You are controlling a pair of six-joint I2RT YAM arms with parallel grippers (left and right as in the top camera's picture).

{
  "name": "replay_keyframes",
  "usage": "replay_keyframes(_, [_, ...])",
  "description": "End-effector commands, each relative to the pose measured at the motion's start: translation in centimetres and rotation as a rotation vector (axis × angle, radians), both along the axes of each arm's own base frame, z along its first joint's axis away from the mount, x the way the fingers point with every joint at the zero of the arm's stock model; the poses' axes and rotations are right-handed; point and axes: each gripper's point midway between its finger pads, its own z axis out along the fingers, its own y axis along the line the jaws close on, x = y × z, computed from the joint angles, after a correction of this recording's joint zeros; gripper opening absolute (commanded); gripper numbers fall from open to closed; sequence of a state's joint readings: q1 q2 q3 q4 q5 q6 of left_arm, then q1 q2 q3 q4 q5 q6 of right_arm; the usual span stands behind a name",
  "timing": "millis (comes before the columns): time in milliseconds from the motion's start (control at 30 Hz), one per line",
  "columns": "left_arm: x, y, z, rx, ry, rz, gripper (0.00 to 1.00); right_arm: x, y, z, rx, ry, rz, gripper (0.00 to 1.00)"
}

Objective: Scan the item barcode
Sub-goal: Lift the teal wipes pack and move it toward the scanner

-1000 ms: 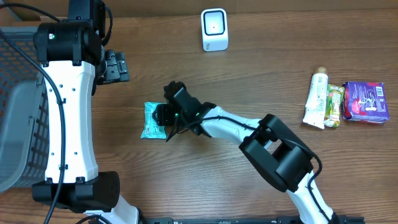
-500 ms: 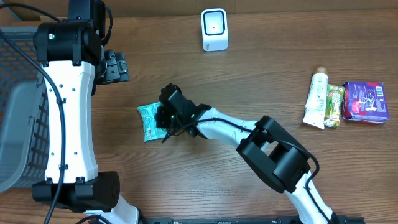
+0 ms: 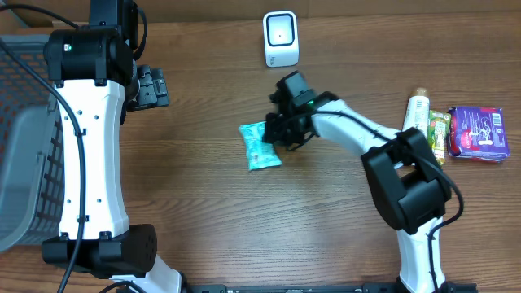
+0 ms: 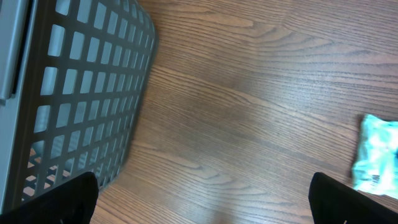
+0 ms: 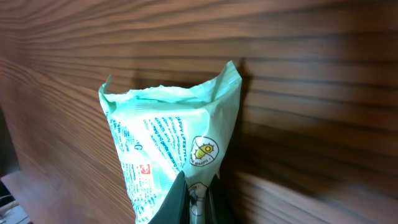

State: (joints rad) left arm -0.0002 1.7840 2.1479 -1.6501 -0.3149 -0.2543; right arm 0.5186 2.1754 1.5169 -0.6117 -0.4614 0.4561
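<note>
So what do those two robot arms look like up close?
Both are smooth white shells linked by chunky black round joints. Thin black cables run along the left arm and the right arm. A small green light glows on the left arm's top joint. The left gripper and right gripper are black.

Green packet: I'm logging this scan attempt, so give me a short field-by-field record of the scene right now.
item: green packet, pinched at one edge
right gripper: shut on the packet
left gripper: open, holding nothing
scanner: white, beyond the packet, not touching it
basket: far left
other items: tube, purple pack, at the right
</note>
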Motion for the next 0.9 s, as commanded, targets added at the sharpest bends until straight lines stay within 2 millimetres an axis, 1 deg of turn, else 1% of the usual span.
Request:
replay_keyframes(0, [-0.1, 0.1, 0.9, 0.009, -0.028, -0.008, 1.00, -0.6, -1.3, 0.5, -0.008, -0.001, 0.035, 0.04])
replay_keyframes(33, [-0.1, 0.1, 0.9, 0.009, -0.028, -0.008, 1.00, -0.6, -1.5, 0.4, -0.012, 0.006, 0.032, 0.05])
replay_keyframes(67, [-0.1, 0.1, 0.9, 0.009, -0.028, -0.008, 1.00, -0.6, -1.8, 0.5, -0.015, 0.013, 0.027, 0.18])
replay_keyframes(100, [-0.1, 0.1, 0.9, 0.009, -0.028, -0.008, 0.99, -0.6, -2.1, 0.5, -0.020, 0.022, 0.021, 0.35])
replay_keyframes(200, [-0.1, 0.1, 0.9, 0.009, -0.028, -0.008, 1.00, -0.5, -2.7, 0.7, -0.023, 0.026, 0.012, 0.58])
replay_keyframes(233, [-0.1, 0.1, 0.9, 0.009, -0.028, -0.008, 1.00, -0.4, -3.0, 0.7, -0.025, 0.031, 0.006, 0.68])
replay_keyframes(267, [-0.1, 0.1, 0.9, 0.009, -0.028, -0.008, 1.00, -0.4, -3.3, 0.6, -0.029, 0.039, 0.000, 0.72])
replay_keyframes(300, [-0.1, 0.1, 0.9, 0.009, -0.028, -0.008, 1.00, -0.5, -3.4, 0.5, -0.032, 0.044, -0.002, 0.73])
replay_keyframes(367, [-0.1, 0.1, 0.9, 0.009, -0.028, -0.008, 1.00, -0.6, -3.4, 0.1, -0.035, 0.051, -0.002, 0.72])
replay_keyframes(400, [-0.1, 0.1, 0.9, 0.009, -0.028, -0.008, 0.99, -0.7, -3.2, -0.1, -0.035, 0.052, 0.003, 0.70])
replay_keyframes(500, [-0.1, 0.1, 0.9, 0.009, -0.028, -0.008, 1.00, -1.4, -2.2, -1.0, -0.039, 0.058, 0.029, 0.62])
replay_keyframes(567, [-0.1, 0.1, 0.9, 0.009, -0.028, -0.008, 0.99, -1.9, -1.3, -1.8, -0.042, 0.065, 0.047, 0.60])
replay_keyframes(633, [-0.1, 0.1, 0.9, 0.009, -0.028, -0.008, 1.00, -2.3, -0.8, -2.6, -0.045, 0.084, 0.041, 0.61])
replay_keyframes(700, [-0.1, 0.1, 0.9, 0.009, -0.028, -0.008, 1.00, -2.6, -0.2, -2.8, -0.022, 0.106, 0.035, 0.56])
replay_keyframes(733, [-0.1, 0.1, 0.9, 0.009, -0.028, -0.008, 1.00, -2.6, 0.1, -2.7, -0.002, 0.108, 0.042, 0.50])
replay_keyframes(800, [-0.1, 0.1, 0.9, 0.009, -0.028, -0.008, 1.00, -2.5, 0.6, -2.2, 0.037, 0.108, 0.049, 0.32])
replay_keyframes(867, [-0.1, 0.1, 0.9, 0.009, -0.028, -0.008, 1.00, -2.2, 0.8, -1.6, 0.081, 0.116, 0.051, 0.11])
